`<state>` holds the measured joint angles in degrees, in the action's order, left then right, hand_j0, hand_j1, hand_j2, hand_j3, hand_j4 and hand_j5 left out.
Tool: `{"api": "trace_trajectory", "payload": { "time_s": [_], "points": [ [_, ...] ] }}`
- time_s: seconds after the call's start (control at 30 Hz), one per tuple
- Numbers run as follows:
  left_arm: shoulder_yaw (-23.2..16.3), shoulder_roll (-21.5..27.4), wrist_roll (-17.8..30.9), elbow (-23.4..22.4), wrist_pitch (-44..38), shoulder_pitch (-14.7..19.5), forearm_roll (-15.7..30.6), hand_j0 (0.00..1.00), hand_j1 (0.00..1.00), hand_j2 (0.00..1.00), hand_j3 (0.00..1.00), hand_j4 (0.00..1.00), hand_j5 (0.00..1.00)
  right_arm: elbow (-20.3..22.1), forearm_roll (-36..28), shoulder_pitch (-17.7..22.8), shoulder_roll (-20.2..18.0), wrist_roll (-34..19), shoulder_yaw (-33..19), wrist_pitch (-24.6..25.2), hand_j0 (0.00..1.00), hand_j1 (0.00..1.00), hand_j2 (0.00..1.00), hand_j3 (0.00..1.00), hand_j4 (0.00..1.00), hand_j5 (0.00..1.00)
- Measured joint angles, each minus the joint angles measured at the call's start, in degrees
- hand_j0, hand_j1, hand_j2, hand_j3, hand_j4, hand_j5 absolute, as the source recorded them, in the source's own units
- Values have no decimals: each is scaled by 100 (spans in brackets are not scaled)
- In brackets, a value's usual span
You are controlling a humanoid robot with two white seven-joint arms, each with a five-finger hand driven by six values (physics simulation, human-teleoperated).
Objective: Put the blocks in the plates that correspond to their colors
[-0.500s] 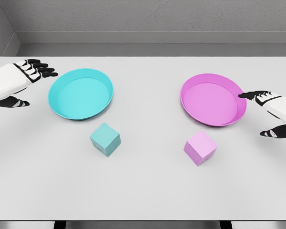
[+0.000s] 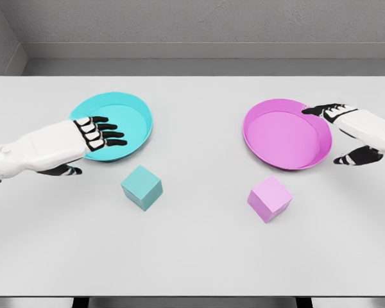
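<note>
Resting on the white table (image 2: 192,256): teal block (image 2: 141,187) just in front of teal plate (image 2: 138,109); pink block (image 2: 269,199) just in front of pink plate (image 2: 276,138). Left hand (image 2: 93,136), fingers spread, holds nothing, over teal plate's near rim. Right hand (image 2: 346,131), spread, empty, at pink plate's far-right rim. Risk: either hand may knock its plate aside when reaching for the block.

Two arms, smooth white shells, blocky forearm casings. Left hand (image 2: 93,135): white back plate, black fingers with white segment covers over the knuckles, black thumb. Right hand (image 2: 346,131): same build, black fingertips, white knuckle plates. Dark band at left forearm's near end.
</note>
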<state>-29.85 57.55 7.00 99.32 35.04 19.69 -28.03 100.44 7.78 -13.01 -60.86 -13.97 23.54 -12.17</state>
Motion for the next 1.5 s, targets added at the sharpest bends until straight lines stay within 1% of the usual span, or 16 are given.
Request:
{"api": "trace_trajectory", "payload": {
  "time_s": [0.07,0.17,0.27,0.4,0.53,0.63,0.77,0.87,0.93,0.97,1.0,1.03,1.23,1.33,1.4,1.5],
  "points": [
    [-119,-37,-4,78,0,0,72,100,100,100,100,100,100,0,2,-132,198,-409,187,75,100,100,100,100,100,100],
    [-375,-113,-5,160,0,9,184,100,100,100,100,100,100,4,11,-149,355,-916,384,27,100,100,100,100,100,100],
    [-573,-241,-3,197,0,18,226,100,100,100,100,100,100,7,15,-185,410,-1249,486,-355,100,100,100,100,100,100],
    [-703,-354,9,211,0,106,217,100,100,100,100,100,100,8,17,-509,520,-1509,743,-683,100,100,100,100,100,100],
    [-970,-477,57,210,-1,439,202,100,100,100,100,100,100,8,22,-598,649,-1636,1038,-889,100,100,100,100,100,100],
    [-1152,-536,69,204,0,448,155,100,100,100,100,100,100,4,19,-598,689,-1666,1185,-954,100,100,100,100,100,100],
    [-1311,-554,75,201,0,483,117,100,100,100,100,100,100,1,17,-598,706,-1678,1298,-854,100,100,100,100,100,100],
    [-1456,-539,80,200,0,774,3,100,100,100,100,100,100,0,17,-624,710,-1680,1321,-726,100,100,100,100,100,100],
    [-1544,-534,97,201,0,826,-122,100,100,100,100,100,100,0,18,-624,709,-1680,1325,-683,100,100,100,100,100,100],
    [-1576,-532,103,200,0,879,-168,100,100,100,100,100,100,0,20,-633,707,-1682,1326,-673,85,85,85,85,85,85],
    [-1622,-528,108,200,-1,967,-201,100,100,100,100,100,100,0,20,-642,706,-1689,1327,-669,60,60,60,60,60,60],
    [-1692,-526,111,200,-1,1063,-239,100,100,100,100,100,100,1,-3,-642,705,-1691,1321,-667,51,51,51,51,51,51],
    [-1898,-520,119,179,0,1134,-358,100,100,100,100,100,100,6,-58,-642,702,-1750,1307,-668,50,50,50,50,50,50],
    [-1926,-522,147,143,0,1213,-378,100,100,100,100,100,100,6,-57,-651,704,-1764,1290,-670,50,50,50,50,50,50],
    [-1998,-548,197,83,-1,1380,-385,100,100,100,100,100,100,3,-11,-721,703,-1780,1275,-685,50,50,50,50,50,50],
    [-2090,-606,285,14,0,1415,-466,100,100,100,100,100,100,1,24,-765,703,-1794,1257,-693,50,50,50,50,50,50]
  ]
}}
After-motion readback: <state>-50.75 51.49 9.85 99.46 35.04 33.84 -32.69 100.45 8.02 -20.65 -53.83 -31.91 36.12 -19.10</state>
